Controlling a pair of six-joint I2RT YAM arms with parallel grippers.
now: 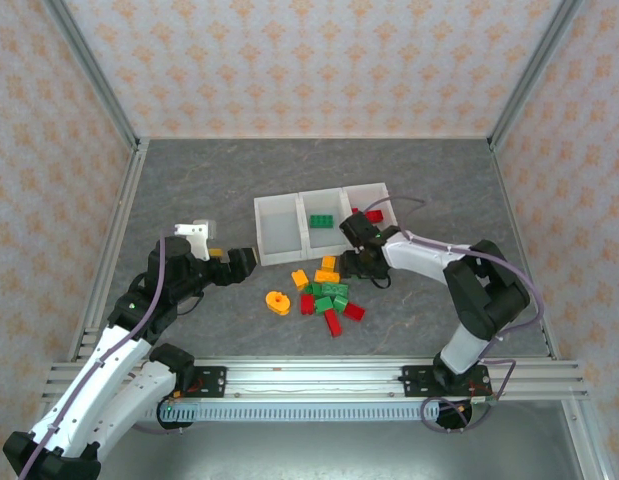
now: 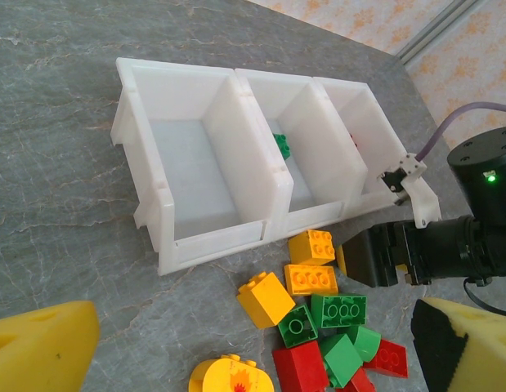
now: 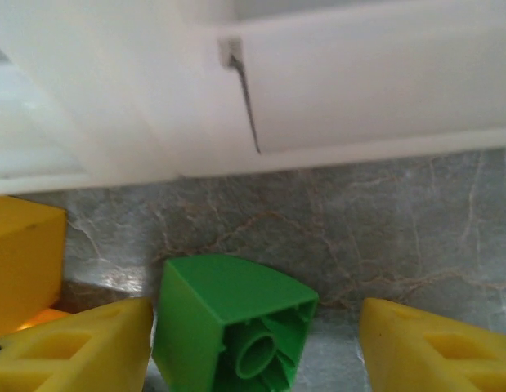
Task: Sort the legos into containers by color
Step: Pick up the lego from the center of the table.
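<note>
Legos [image 1: 326, 293] heaped on table [image 1: 189, 180], just near of containers [image 1: 279, 232]. Green brick [image 1: 321, 221] in middle bin, red brick [image 1: 374, 215] in right bin. Round orange piece [image 1: 278, 301] at pile's left. Right gripper [image 1: 352, 263] low at pile's far edge, fingers [image 3: 81, 343] spread astride a green lego [image 3: 232, 318], right finger clear of it. Left gripper [image 1: 241, 263] left of pile, spread wide.

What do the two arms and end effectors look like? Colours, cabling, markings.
Both arms: white shells with black joints, black bases on an aluminium rail. A greyish-purple cable runs along the left arm and the right arm. The left end effector and right end effector are black with yellow wedge-shaped fingers. The right wrist carries a white bracket and a green light.
</note>
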